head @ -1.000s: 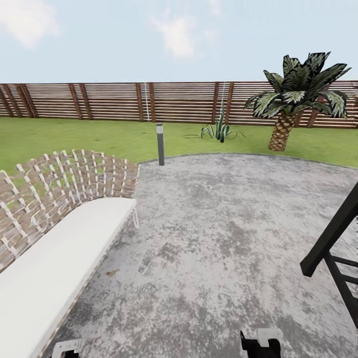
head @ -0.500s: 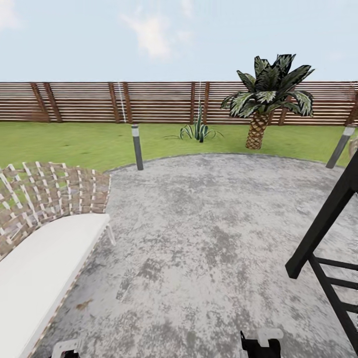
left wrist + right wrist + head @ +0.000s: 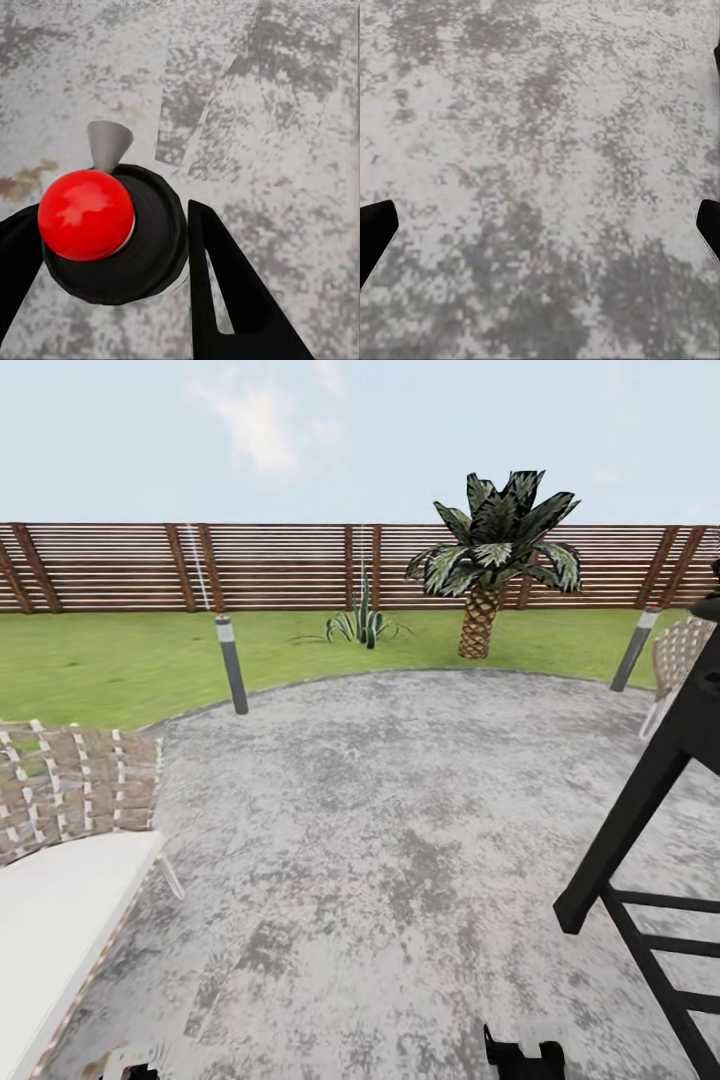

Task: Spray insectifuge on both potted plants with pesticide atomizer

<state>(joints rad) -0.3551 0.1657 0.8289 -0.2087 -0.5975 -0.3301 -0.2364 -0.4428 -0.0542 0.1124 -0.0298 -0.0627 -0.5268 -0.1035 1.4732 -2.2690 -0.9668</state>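
Note:
The two small potted plants are out of view. I face the garden's round grey stone patio, with green lawn and the wooden slat fence behind it. My left gripper holds the pesticide atomizer above the paving, and a red knob on a black round part sits between its fingers. My right gripper is open, its fingertips wide apart over bare stone. Both gripper tops peek in at the head view's lower edge.
A wicker chair with a white cushion stands close on the left. A black slanted ladder frame rises on the right. Grey bollards edge the patio. A spiky agave, a palm and another wicker chair lie beyond.
The camera has turned to the right, so the whole scene slid left. A second bollard and a wicker chair came into sight at the right. The grippers stayed as they were.

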